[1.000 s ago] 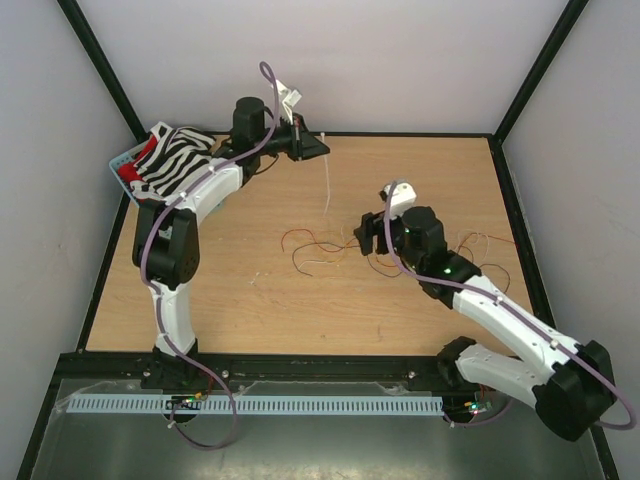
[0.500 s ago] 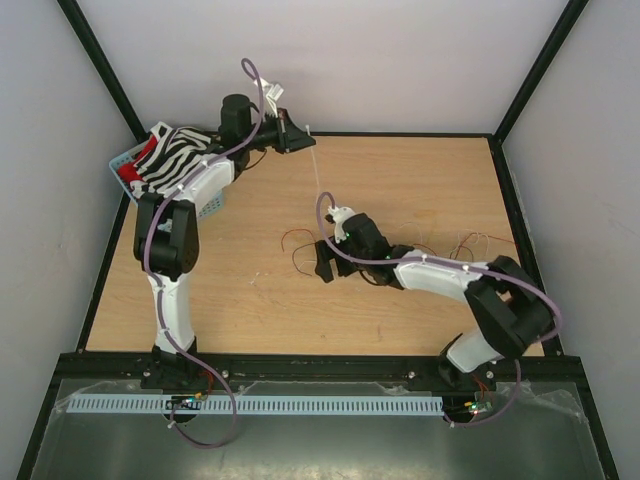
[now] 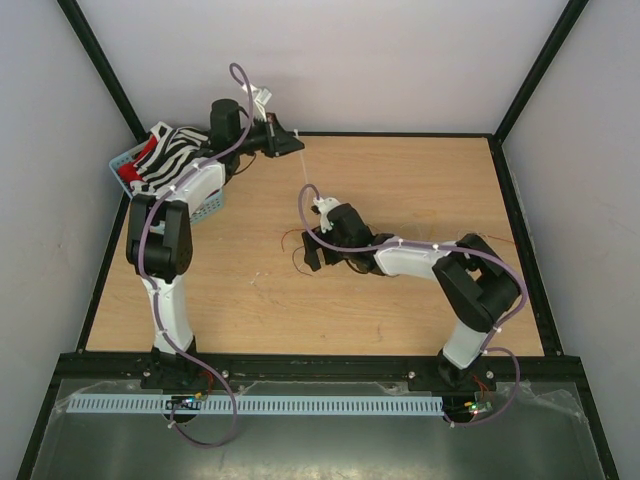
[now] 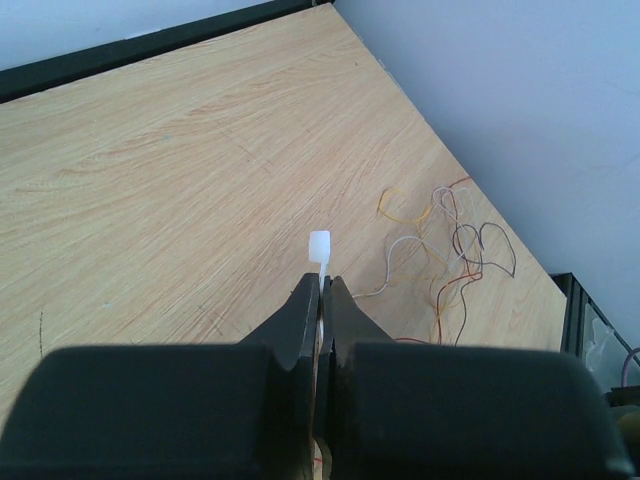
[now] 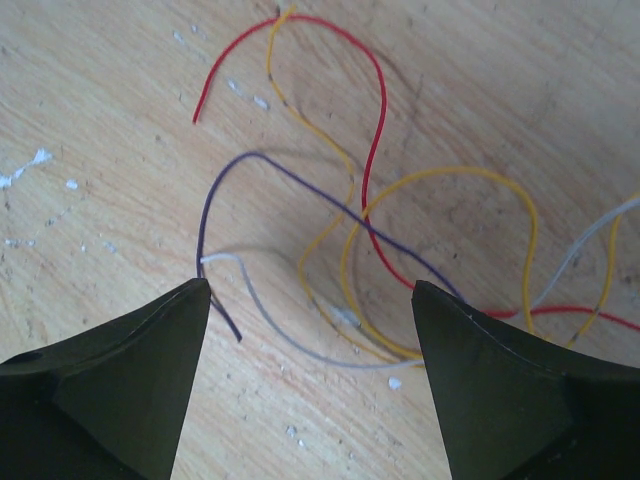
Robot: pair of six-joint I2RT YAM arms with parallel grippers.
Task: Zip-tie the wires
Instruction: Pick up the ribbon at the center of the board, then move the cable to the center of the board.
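We clench the left gripper [image 4: 320, 285] on the zip tie [image 4: 319, 246], raised above the table [image 3: 250, 300] near the back edge, seemingly kept ready for threading. Our right gripper [image 5: 310, 290] hangs spread, straddling the wires [image 5: 365, 222] to gather them.

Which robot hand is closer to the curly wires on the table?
Right. The right gripper hangs open just above the wires, a finger on each side. The left gripper is far away near the back edge of the table, shut on the zip tie.

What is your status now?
Left gripper shut on zip tie. Right gripper open, above wires. No obstacle seen.
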